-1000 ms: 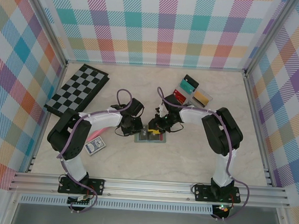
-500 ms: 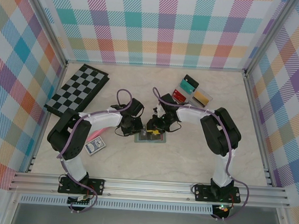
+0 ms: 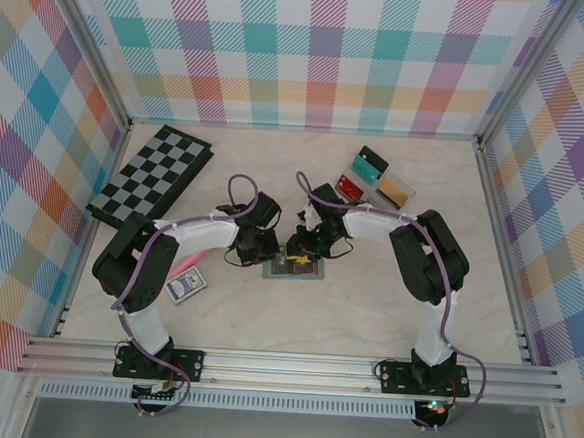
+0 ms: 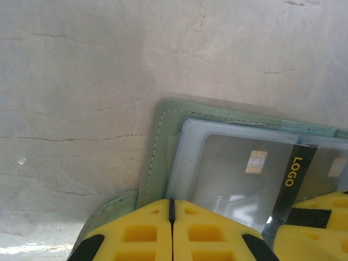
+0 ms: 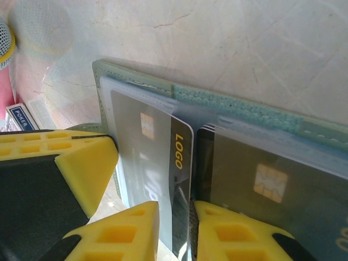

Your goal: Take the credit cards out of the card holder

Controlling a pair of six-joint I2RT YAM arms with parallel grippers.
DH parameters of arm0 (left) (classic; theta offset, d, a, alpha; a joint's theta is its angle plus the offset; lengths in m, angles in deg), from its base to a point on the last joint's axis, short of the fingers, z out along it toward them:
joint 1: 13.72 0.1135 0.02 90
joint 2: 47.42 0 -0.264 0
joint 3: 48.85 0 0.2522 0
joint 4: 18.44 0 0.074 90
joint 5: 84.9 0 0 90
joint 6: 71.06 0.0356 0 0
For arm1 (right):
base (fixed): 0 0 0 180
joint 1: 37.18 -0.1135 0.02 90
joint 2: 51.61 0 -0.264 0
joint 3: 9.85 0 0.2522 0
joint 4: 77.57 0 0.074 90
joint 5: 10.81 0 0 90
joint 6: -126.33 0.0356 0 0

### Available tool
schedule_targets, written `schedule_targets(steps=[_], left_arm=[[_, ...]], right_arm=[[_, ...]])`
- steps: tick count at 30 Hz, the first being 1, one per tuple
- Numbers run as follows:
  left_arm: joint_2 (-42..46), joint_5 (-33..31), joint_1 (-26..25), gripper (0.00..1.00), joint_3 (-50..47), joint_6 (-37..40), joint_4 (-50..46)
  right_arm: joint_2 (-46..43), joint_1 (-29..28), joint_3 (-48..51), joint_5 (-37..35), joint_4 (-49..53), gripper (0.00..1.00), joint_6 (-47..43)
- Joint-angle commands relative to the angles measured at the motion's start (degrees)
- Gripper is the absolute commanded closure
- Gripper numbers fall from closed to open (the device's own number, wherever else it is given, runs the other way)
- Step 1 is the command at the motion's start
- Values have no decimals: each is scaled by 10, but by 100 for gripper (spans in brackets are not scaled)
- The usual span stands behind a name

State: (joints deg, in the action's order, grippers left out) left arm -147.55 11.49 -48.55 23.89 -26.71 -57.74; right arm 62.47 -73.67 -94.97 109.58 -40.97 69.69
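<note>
Top external view: the card holder (image 3: pixel 303 271) is seen lying open on the surface (image 3: pixel 386 306), near the middle, where the two arms meet. The left fingers (image 3: pixel 262 249) are lowered at its left end and the right fingers (image 3: pixel 300 252) just beside them, over the holder. Compared with a second ago, the holder has not been shifted and the left arm is unchanged. The right wrist and its cable loop have been swung slightly to the left.

In the left wrist view, the left fingers (image 4: pixel 141 236) are closed pad against pad with nothing between them. They are pressed at the green edge of the card holder (image 4: pixel 156 157). A grey card (image 4: pixel 239 174) marked LOGO is seen under a clear sleeve.

In the right wrist view, the right fingers (image 5: pixel 130 234) are open narrowly around the near end of the grey card (image 5: pixel 149 163), one pad on each face. The card is drawn partly across the fold, and a dark card (image 5: pixel 261 190) is still lodged in the neighbouring sleeve.

Further credit cards (image 3: pixel 395 192) are laid at the far right, well apart from the holder. A chessboard (image 3: pixel 151 177) is at the far left and a playing-card pack (image 3: pixel 185 287) at the near left.
</note>
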Motion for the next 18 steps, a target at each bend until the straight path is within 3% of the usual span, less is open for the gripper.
schedule_targets(steps=[1, 10, 18], left_arm=[[-18, -11, -4, 94, -19, -5, -21], [-10, -26, -2, 87, -11, 0, -39], [-12, -25, 1, 86, -10, 5, -39]], right_arm=[[10, -6, -6, 18, -3, 80, -7], [-8, -3, -8, -41, 42, 97, -22], [-34, 10, 5, -54, 64, 100, -38]])
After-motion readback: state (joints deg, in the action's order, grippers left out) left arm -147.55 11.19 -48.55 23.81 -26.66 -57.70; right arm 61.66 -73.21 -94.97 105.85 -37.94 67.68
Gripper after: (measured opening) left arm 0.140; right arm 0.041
